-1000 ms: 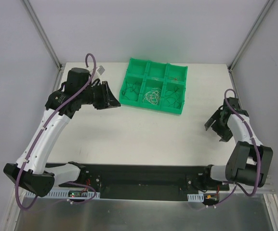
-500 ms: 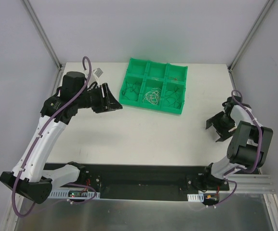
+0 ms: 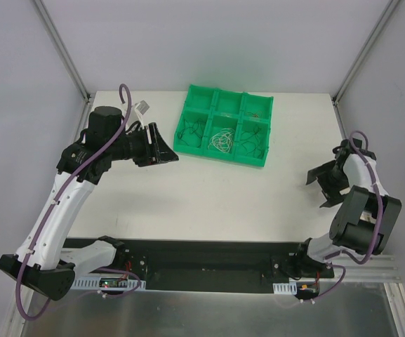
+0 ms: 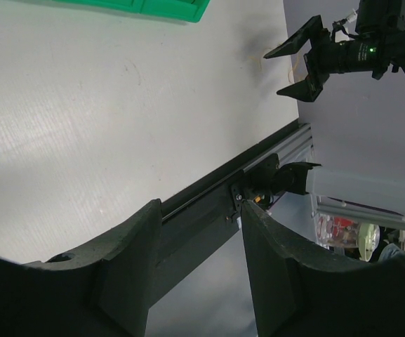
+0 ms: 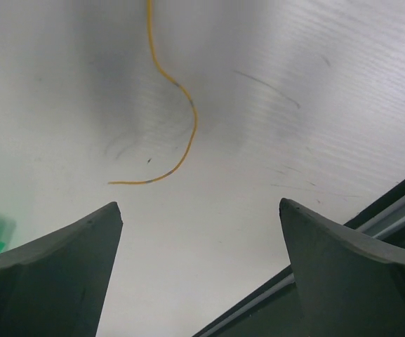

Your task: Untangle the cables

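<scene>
The green tray [image 3: 186, 105] stands at the back middle of the table, and its edge shows at the top of the left wrist view [image 4: 153, 5]. Its compartments hold thin curly cables: white ones [image 3: 221, 140] in the middle, black ones [image 3: 190, 130] at the left. One orange cable [image 5: 188, 119] lies loose on the table just ahead of my right gripper [image 5: 201, 205], which is open and empty, low at the table's right edge [image 3: 318, 189]. My left gripper [image 3: 168, 144] is open and empty, just left of the tray, tilted above the table [image 4: 198, 207].
A small white tag [image 3: 144, 107] hangs on the left arm near its gripper. A black rail [image 3: 209, 253] runs along the near edge. Grey walls close in both sides. The right gripper shows in the left wrist view [image 4: 307, 60].
My right gripper has turned a little, almost in place. My left gripper has shifted slightly. The right stays open, and the left is opening.
</scene>
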Controlling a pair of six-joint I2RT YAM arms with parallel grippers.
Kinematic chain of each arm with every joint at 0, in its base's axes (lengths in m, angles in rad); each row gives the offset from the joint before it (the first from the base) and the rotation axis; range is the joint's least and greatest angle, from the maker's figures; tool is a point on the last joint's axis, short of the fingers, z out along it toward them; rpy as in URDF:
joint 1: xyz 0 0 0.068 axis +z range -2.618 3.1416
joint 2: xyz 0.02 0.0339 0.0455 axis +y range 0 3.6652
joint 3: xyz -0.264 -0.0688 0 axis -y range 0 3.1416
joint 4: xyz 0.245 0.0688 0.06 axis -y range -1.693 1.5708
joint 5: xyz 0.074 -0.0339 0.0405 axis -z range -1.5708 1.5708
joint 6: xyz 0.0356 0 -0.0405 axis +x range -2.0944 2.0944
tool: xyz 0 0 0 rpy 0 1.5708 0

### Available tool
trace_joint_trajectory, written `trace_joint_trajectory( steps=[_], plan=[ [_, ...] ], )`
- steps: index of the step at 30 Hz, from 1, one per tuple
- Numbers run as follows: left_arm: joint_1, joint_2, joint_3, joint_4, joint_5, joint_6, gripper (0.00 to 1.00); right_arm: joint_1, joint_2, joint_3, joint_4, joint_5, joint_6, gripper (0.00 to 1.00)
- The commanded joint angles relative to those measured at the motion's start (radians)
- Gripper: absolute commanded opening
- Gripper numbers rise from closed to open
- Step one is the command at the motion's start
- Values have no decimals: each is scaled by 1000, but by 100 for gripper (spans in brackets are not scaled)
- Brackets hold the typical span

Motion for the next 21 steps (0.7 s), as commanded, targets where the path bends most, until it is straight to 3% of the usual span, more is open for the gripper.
trace_joint_trajectory(
  steps=[1, 9, 12, 16, 18, 19, 21],
  plan=[
    [0, 1, 5, 26, 28, 16, 48, -21, 21, 28, -39, 80, 40, 98],
    [0, 1, 12, 26, 51, 17, 49, -2, 151, 44, -5, 90, 72, 88],
    [0, -11, 4, 26, 50, 14, 49, 17, 173, 40, 1, 83, 86, 79],
    [0, -24, -8, 26, 47, 7, 50, 66, 170, 22, 4, 87, 89, 60],
    [0, -27, -11, 26, 47, 2, 50, 89, 153, 8, 3, 75, 89, 41],
    [0, -28, -15, 26, 47, -1, 49, 106, 136, -5, 1, 61, 88, 27],
    [0, -31, -21, 26, 41, 2, 50, 159, 100, -35, 9, 23, 76, 12]
  ],
)
